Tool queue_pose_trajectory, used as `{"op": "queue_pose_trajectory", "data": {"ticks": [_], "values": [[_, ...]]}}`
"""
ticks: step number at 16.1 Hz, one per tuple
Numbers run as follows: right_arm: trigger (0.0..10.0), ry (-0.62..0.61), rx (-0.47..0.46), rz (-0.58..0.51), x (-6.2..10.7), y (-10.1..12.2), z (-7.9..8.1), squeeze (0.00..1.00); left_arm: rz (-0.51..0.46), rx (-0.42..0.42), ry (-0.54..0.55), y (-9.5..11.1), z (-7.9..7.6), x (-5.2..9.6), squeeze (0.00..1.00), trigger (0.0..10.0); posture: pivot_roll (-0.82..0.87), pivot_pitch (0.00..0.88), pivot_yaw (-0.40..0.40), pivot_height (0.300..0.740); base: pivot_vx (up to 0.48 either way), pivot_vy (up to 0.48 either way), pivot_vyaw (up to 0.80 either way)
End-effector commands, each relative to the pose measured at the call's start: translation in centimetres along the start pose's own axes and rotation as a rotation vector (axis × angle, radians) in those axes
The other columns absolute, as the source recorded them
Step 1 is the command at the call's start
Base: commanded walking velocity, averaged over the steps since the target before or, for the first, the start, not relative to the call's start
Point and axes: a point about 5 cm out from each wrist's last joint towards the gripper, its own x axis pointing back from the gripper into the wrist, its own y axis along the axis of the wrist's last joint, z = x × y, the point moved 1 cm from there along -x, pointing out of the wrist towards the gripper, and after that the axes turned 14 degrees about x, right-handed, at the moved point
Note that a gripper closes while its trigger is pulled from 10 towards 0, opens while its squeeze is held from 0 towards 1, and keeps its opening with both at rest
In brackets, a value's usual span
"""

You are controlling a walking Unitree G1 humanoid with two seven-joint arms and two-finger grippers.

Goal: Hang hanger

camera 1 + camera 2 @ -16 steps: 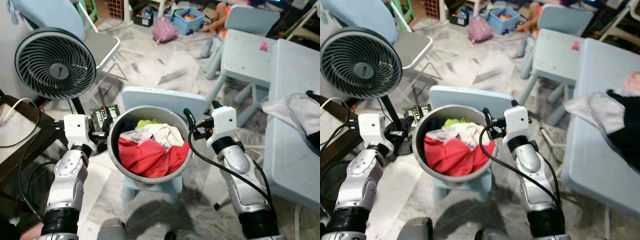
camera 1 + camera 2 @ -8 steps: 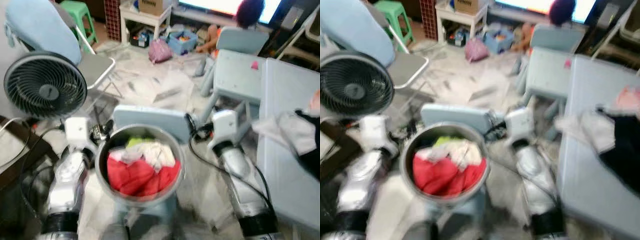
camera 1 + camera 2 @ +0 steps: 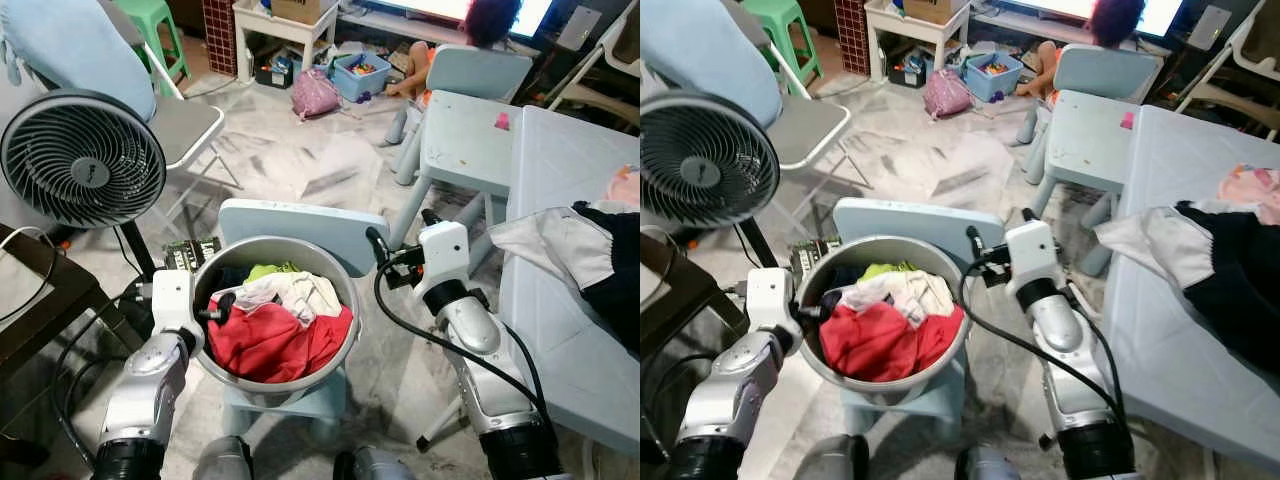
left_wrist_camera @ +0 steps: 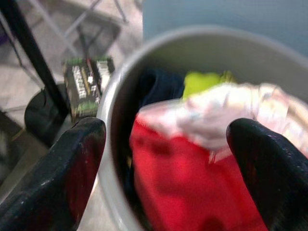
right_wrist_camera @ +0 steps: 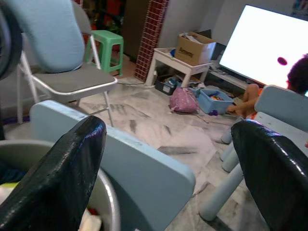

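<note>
A long pale blue counter [image 3: 560, 330] runs down the right side, with a white garment [image 3: 555, 242] and a black one [image 3: 622, 270] heaped at its near edge and a pink cloth [image 3: 1252, 187] further back. Beyond it stand a small pale blue table [image 3: 462, 140] and a chair [image 3: 478, 72] of the same colour, with a person [image 3: 470, 30] sitting on the floor behind that chair, close to a bright screen [image 5: 272, 45]. On the left a round black fan [image 3: 82, 158] stands on a pole beside a grey folding chair [image 3: 185, 125], and a green stool [image 3: 152, 22] sits further back.

In the middle a grey metal basin [image 3: 275, 372] rests on a small pale blue chair [image 3: 303, 230]; it holds 1 red garment [image 3: 270, 340], a white one [image 3: 295, 293] on top, and a patch of lime green [image 3: 262, 271] at the back. No hanger can be made out anywhere.

The left end effector [image 3: 215, 308] sits at the basin's left rim, its 2 black fingers [image 4: 72, 168] spread wide with the rim and the laundry between them. The right end effector [image 3: 388, 255] is at the chair back's right edge, above the basin's right side, its fingers [image 5: 62, 178] also wide apart and holding nothing.
</note>
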Motion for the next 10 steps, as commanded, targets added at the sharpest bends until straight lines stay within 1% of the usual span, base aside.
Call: {"op": "queue_pose_trajectory", "data": {"ticks": [1,2,4,5,6,7,8,10], "values": [[10.0,0.009,0.012,0.003,0.0,0.0,0.0,0.0,0.021,-0.004,0.01,-0.1,-0.3,0.3,0.0,10.0,0.04,0.128,-0.102,0.74,0.0,0.0,0.0],[10.0,0.019,0.014,0.001,-0.2,0.1,0.2,0.0,0.064,0.022,0.028,-0.7,-0.2,0.9,0.0,10.0,0.05,0.134,-0.106,0.74,0.0,0.0,0.0],[10.0,0.026,0.016,0.001,-0.2,0.1,0.3,0.0,0.105,0.056,0.043,-1.4,0.3,1.1,0.0,10.0,0.05,0.141,-0.114,0.74,0.0,0.0,0.0],[10.0,0.039,0.025,-0.004,0.0,0.2,0.4,0.0,0.137,0.063,0.03,-1.5,0.7,0.9,0.0,10.0,0.04,0.146,-0.119,0.74,0.0,0.0,0.0],[10.0,0.043,0.03,-0.005,0.0,0.2,0.4,0.0,0.14,0.061,0.025,-1.5,0.8,0.9,0.0,10.0,0.04,0.147,-0.12,0.74,0.0,0.0,0.0],[10.0,0.045,0.035,-0.005,0.2,0.3,0.3,0.0,0.15,0.052,0.033,-1.4,1.2,0.6,0.0,10.0,0.03,0.152,-0.123,0.74,0.0,0.0,0.0],[10.0,0.046,0.042,-0.004,0.3,0.4,0.2,0.0,0.161,0.048,0.036,-1.2,1.6,0.3,0.0,10.0,0.01,0.158,-0.128,0.74,0.0,0.0,0.0],[10.0,0.049,0.052,-0.003,0.5,0.4,-0.1,0.0,0.162,0.042,0.036,-0.9,1.8,-0.4,0.0,10.0,-0.01,0.167,-0.135,0.74,0.0,0.0,0.0]]}}
